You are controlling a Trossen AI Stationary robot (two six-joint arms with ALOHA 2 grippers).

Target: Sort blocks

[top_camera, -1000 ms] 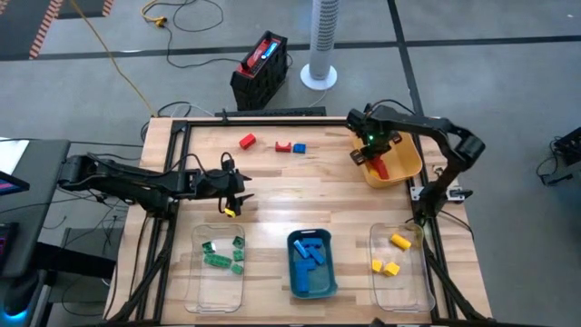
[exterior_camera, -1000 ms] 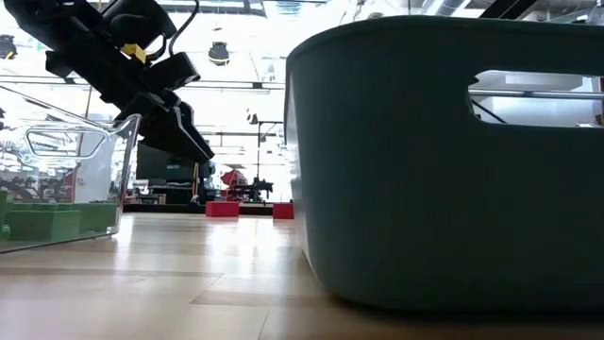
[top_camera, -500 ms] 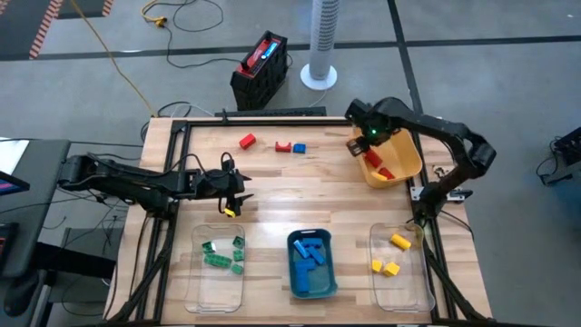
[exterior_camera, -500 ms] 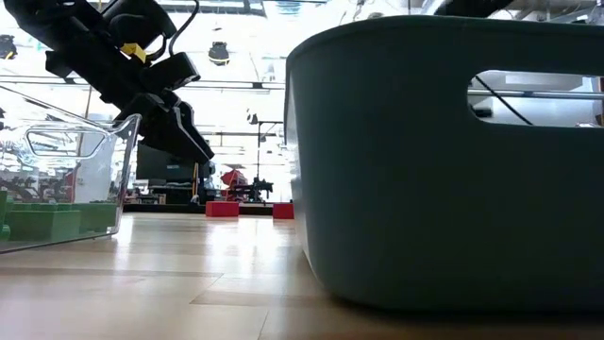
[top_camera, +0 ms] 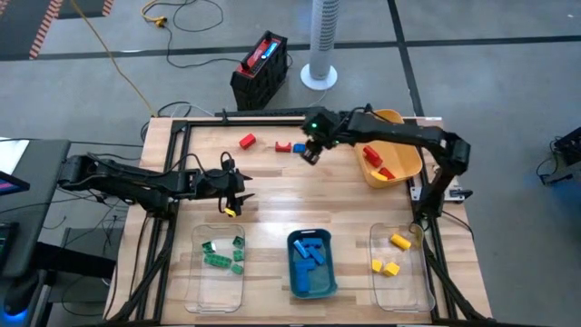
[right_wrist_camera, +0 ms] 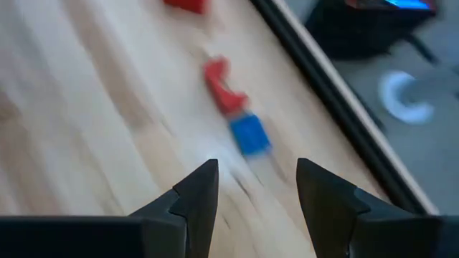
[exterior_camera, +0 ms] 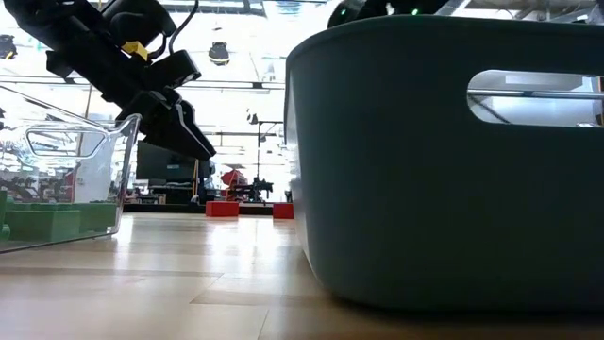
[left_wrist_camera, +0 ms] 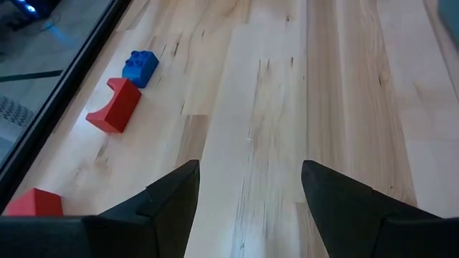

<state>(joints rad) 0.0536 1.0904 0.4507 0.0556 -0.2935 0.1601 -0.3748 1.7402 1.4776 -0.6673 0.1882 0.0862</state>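
Three loose blocks lie flat near the table's far edge: a red block [top_camera: 247,141], a red arch block [top_camera: 283,147] and a blue block [top_camera: 300,147]. My right gripper [top_camera: 310,154] hovers open just right of the blue one; its wrist view shows the red arch [right_wrist_camera: 222,84] and the blue block [right_wrist_camera: 250,134] ahead of the gripper [right_wrist_camera: 257,190], nothing between the fingers. My left gripper [top_camera: 238,195] waits open at mid-left, above bare wood [left_wrist_camera: 247,193]. Its wrist view sees the blue block [left_wrist_camera: 140,66] and red arch [left_wrist_camera: 115,105] far off.
A yellow bin [top_camera: 406,163] at far right holds red blocks [top_camera: 381,171]. Along the near edge stand a clear bin [top_camera: 221,272] with green blocks, a teal bin [top_camera: 296,272] with blue blocks, and a clear bin [top_camera: 404,272] with yellow blocks. The teal bin [exterior_camera: 444,161] fills the right half of the low view.
My right gripper has left the yellow bin and swung fast toward the table's left along the far edge, ending beside the blue and red arch blocks. The blocks on the table and my left arm have stayed where they were.
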